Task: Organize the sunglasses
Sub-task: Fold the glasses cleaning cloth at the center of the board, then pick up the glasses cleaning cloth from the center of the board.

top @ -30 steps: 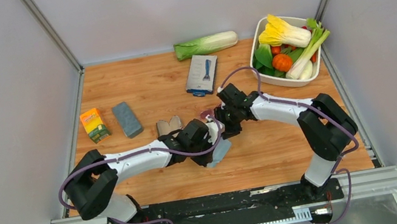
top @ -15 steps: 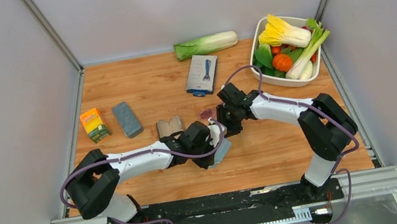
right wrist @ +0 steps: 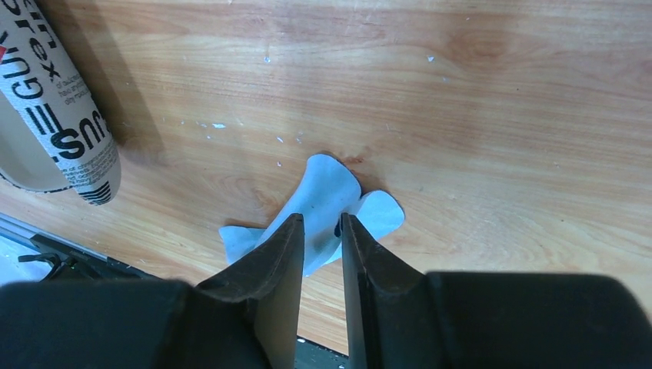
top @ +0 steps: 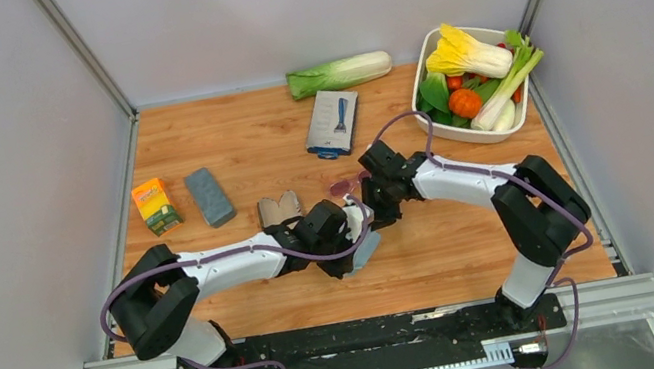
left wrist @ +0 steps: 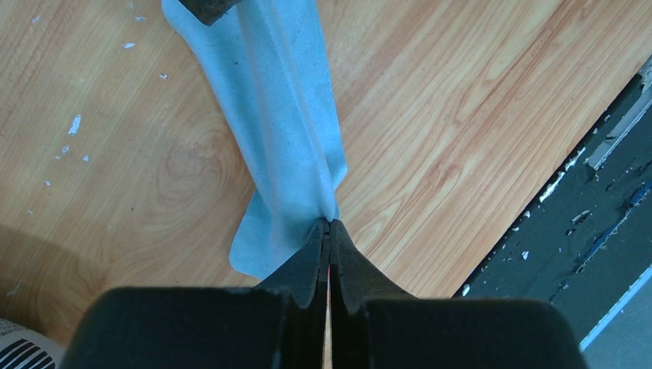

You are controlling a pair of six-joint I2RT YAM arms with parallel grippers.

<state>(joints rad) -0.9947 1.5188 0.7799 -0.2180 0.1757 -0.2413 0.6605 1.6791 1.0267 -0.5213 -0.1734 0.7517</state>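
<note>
Cloth handling appears to be the step in hand. Nearest, the left fingers (left wrist: 307, 261) are closed, pinching one end of the light blue cloth (left wrist: 284, 115). The right fingers (right wrist: 281, 261) stand narrowly apart over its other end, grip indeterminate. Just beyond, the sunglasses (top: 340, 185) lie on the bench (top: 224, 142), with the grey case (top: 209, 196) well to the left. Next move calls for a firm second pinch, clear of the lenses.

Made out only in part: bold black letters, "GU" among them, printed on a white-and-tan wrapper (right wrist: 63, 108) lying on the surface (right wrist: 461, 115). Could not read the small print on the orange box (top: 155, 205) or the blue-grey packet (top: 332, 123).
</note>
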